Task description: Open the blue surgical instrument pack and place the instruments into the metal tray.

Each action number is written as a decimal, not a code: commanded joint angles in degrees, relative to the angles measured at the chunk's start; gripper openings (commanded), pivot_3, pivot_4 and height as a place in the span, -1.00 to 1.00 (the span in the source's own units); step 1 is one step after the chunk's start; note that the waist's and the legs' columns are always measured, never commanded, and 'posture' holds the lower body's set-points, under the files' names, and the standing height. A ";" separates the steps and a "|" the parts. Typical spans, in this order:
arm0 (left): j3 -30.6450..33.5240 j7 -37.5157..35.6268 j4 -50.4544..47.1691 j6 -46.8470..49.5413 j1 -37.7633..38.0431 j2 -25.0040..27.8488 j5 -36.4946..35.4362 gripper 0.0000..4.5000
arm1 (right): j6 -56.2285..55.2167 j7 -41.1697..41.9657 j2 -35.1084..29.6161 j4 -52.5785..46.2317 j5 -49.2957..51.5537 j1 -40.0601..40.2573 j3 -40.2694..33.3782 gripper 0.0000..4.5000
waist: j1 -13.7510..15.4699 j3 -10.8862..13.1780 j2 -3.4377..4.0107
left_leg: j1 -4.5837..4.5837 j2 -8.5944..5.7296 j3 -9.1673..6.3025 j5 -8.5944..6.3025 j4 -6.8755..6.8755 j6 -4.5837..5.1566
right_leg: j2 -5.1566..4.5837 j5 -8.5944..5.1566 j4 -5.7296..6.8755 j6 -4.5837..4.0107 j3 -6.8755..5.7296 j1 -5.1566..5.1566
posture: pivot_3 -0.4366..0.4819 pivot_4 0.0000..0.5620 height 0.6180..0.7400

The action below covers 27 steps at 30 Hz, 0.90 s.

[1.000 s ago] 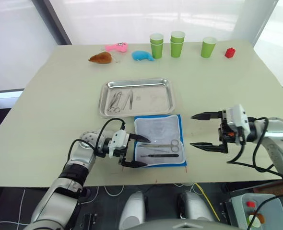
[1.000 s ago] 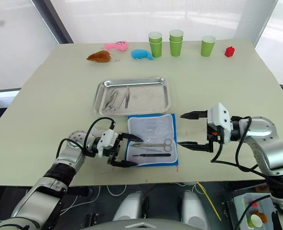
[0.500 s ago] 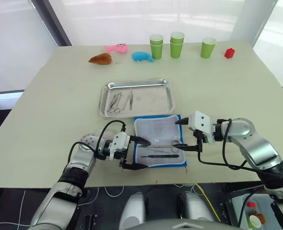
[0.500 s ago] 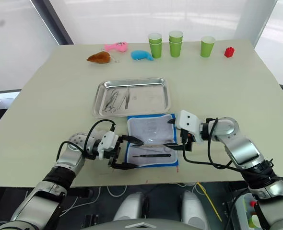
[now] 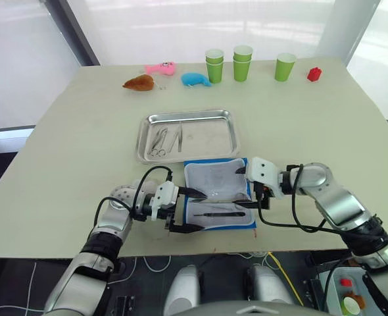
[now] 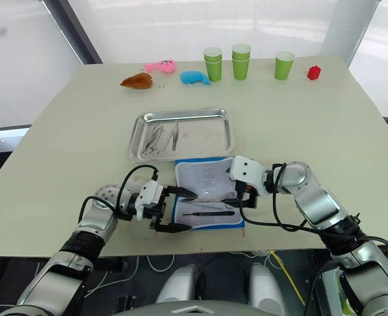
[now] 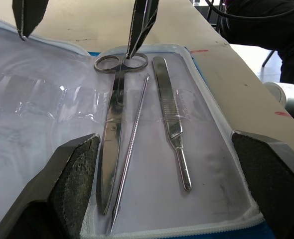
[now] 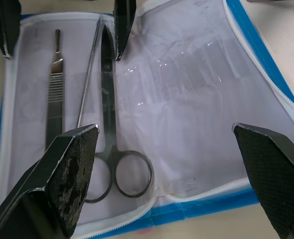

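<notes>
Pack (image 5: 217,194) between spread hands (both low)

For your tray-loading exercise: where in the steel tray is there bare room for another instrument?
The shiny rectangular metal tray is bare across its middle and right, between the silver instruments lying at its left end and its right rim. That left end is crowded.

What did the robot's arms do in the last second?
The right gripper swung in from the bare table beside the blue pack to hang open over the scissors there, holding nothing. The left gripper stayed open at the pack's other edge. The pack, its instruments and the metal tray stayed put.
</notes>
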 commanded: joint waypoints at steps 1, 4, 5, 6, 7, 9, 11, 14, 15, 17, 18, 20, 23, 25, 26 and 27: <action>-3.74 0.58 4.35 3.78 4.44 -0.60 5.33 0.99 | -0.09 -0.76 0.62 0.50 -1.87 -1.71 0.55 1.00 | 0.00 -0.01 -0.01 | -0.01 -0.01 0.00 0.00 0.00 0.00 | 0.01 -0.02 0.00 -0.02 0.04 0.00 | -0.05 -0.47 1.00; -3.75 0.66 4.29 3.98 4.49 -0.53 5.40 0.99 | 0.49 -0.43 1.47 1.04 -2.36 -2.16 1.17 1.00 | -0.03 -0.02 -0.01 | 0.00 -0.02 0.01 0.00 0.00 0.00 | 0.01 -0.03 0.00 -0.04 0.06 0.00 | -0.05 -0.47 1.00; -3.75 0.72 4.27 4.06 4.50 -0.50 5.40 0.99 | 0.67 -0.29 1.49 1.27 -3.03 -2.22 1.68 1.00 | -0.05 -0.02 0.01 | 0.00 -0.02 0.01 0.00 0.00 0.00 | 0.02 -0.03 0.00 -0.03 0.06 0.00 | -0.05 -0.47 1.00; -3.74 0.77 4.24 4.13 4.52 -0.48 5.39 0.99 | 0.78 -0.18 1.45 1.53 -3.64 -2.24 2.16 1.00 | -0.08 -0.03 0.02 | 0.00 -0.01 0.01 0.00 0.00 0.00 | 0.02 -0.04 0.00 -0.01 0.06 0.00 | -0.05 -0.47 1.00; -3.73 0.82 4.25 4.20 4.49 -0.47 5.39 0.99 | 0.84 -0.06 1.41 1.85 -4.04 -2.25 2.55 1.00 | -0.09 -0.06 0.02 | 0.00 -0.01 0.01 0.00 0.00 0.00 | 0.02 -0.08 0.00 -0.01 0.07 -0.01 | -0.05 -0.47 1.00; -3.61 1.04 4.25 4.42 4.52 -0.45 5.31 0.99 | 0.99 0.37 1.45 2.44 -4.29 -2.02 3.18 1.00 | -0.09 -0.14 0.01 | 0.00 -0.01 0.01 0.00 0.00 0.00 | 0.02 -0.14 0.00 -0.08 0.07 -0.01 | -0.05 -0.47 1.00; -3.52 1.21 4.15 4.71 4.64 -0.37 5.27 0.99 | 0.89 0.97 1.33 3.00 -4.77 -1.73 3.94 1.00 | -0.12 -0.27 -0.01 | 0.00 -0.02 0.01 0.00 -0.01 0.00 | 0.01 -0.14 0.00 -0.09 0.07 -0.01 | -0.05 -0.47 1.00; -3.46 1.39 3.93 5.30 4.80 -0.26 5.24 0.99 | 0.62 2.29 1.00 2.88 -4.52 -1.33 4.42 1.00 | -0.25 -0.50 -0.07 | 0.02 -0.01 0.01 0.00 -0.03 0.00 | 0.02 -0.15 0.00 -0.09 0.07 0.00 | -0.05 -0.47 1.00; -3.45 1.45 3.87 5.47 4.84 -0.25 5.23 0.99 | 0.92 2.32 1.04 2.88 -4.54 -1.27 4.39 1.00 | -0.30 -0.55 -0.09 | 0.02 -0.02 0.01 0.00 -0.03 0.00 | 0.02 -0.16 0.00 -0.09 0.07 0.00 | -0.05 -0.47 1.00; -3.39 1.68 3.77 6.00 4.94 -0.26 5.18 0.99 | 0.99 2.27 0.91 3.36 -5.34 -1.23 4.95 1.00 | -0.35 -0.62 -0.10 | 0.02 -0.02 0.01 0.00 -0.04 0.00 | 0.02 -0.16 0.00 -0.10 0.07 0.00 | -0.05 -0.47 1.00; -3.44 1.72 3.66 6.18 5.04 -0.24 5.22 0.99 | 1.43 2.24 1.01 3.41 -5.36 -1.15 5.06 1.00 | -0.37 -0.67 -0.10 | 0.02 -0.01 0.01 0.00 -0.04 0.00 | 0.02 -0.16 -0.01 -0.10 0.07 0.00 | -0.05 -0.47 1.00; -3.52 1.75 3.38 6.37 5.26 -0.20 5.32 0.99 | 2.18 2.16 1.19 3.34 -5.32 -1.07 5.14 1.00 | -0.39 -0.71 -0.12 | 0.03 -0.01 0.01 0.00 -0.05 0.00 | 0.01 -0.17 -0.01 -0.10 0.06 0.00 | -0.05 -0.47 1.00; -3.60 1.84 3.06 6.60 5.50 -0.18 5.35 1.00 | 3.22 2.30 1.17 3.21 -5.43 -1.09 5.42 0.72 | -0.41 -0.76 -0.13 | 0.03 -0.01 0.01 0.00 -0.05 0.00 | 0.01 -0.17 -0.02 -0.10 0.06 0.00 | -0.05 -0.47 1.00; -3.62 1.93 2.93 6.72 5.58 -0.16 5.34 1.00 | 3.65 2.60 1.12 3.13 -5.42 -1.12 5.53 0.29 | -0.45 -0.77 -0.14 | 0.03 -0.02 0.01 0.00 -0.05 0.00 | 0.01 -0.18 -0.02 -0.10 0.06 0.00 | -0.05 -0.47 1.00; -3.61 1.98 2.86 6.76 5.63 -0.14 5.33 1.00 | 3.69 2.72 1.11 3.08 -5.42 -1.13 5.56 0.17 | -0.47 -0.77 -0.14 | 0.03 -0.01 0.01 0.00 -0.06 0.00 | 0.01 -0.18 -0.02 -0.10 0.06 0.00 | -0.05 -0.47 1.00; -3.59 2.01 2.77 6.84 5.68 -0.11 5.32 1.00 | 3.73 2.83 1.12 3.04 -5.40 -1.16 5.61 -0.02 | -0.50 -0.78 -0.15 | 0.04 -0.01 0.01 0.00 -0.06 0.00 | 0.01 -0.18 -0.02 -0.10 0.06 0.00 | -0.05 -0.47 1.00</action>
